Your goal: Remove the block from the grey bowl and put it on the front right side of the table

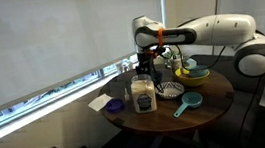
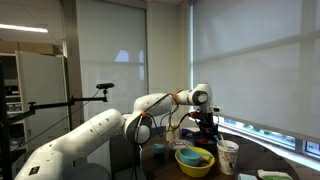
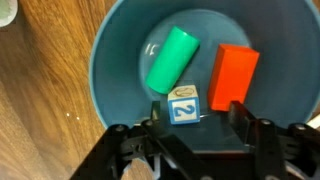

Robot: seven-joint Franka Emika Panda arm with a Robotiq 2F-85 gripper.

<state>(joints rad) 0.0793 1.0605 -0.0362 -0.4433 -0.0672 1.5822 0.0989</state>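
Note:
In the wrist view a grey-blue bowl point(image 3: 120, 60) sits on the dark wooden table point(image 3: 40, 100). It holds a white cube block with a blue "2" point(image 3: 183, 105), a green cylinder point(image 3: 173, 58) and an orange-red rectangular block point(image 3: 234, 75). My gripper point(image 3: 196, 122) is open just above the bowl's near side, with one finger on each side of the numbered cube and neither touching it. In both exterior views the gripper point(image 1: 149, 68) point(image 2: 205, 124) points down over the round table point(image 1: 214, 101). The bowl itself shows there beneath the gripper.
On the table stand a labelled jar point(image 1: 143, 98), a patterned bowl point(image 1: 169, 89), a yellow-green bowl point(image 1: 195, 73), a teal pan point(image 1: 187, 103) and a purple item point(image 1: 114, 105). A yellow bowl point(image 2: 195, 160) and a cup point(image 2: 228, 155) show close to the camera. Windows with blinds are behind.

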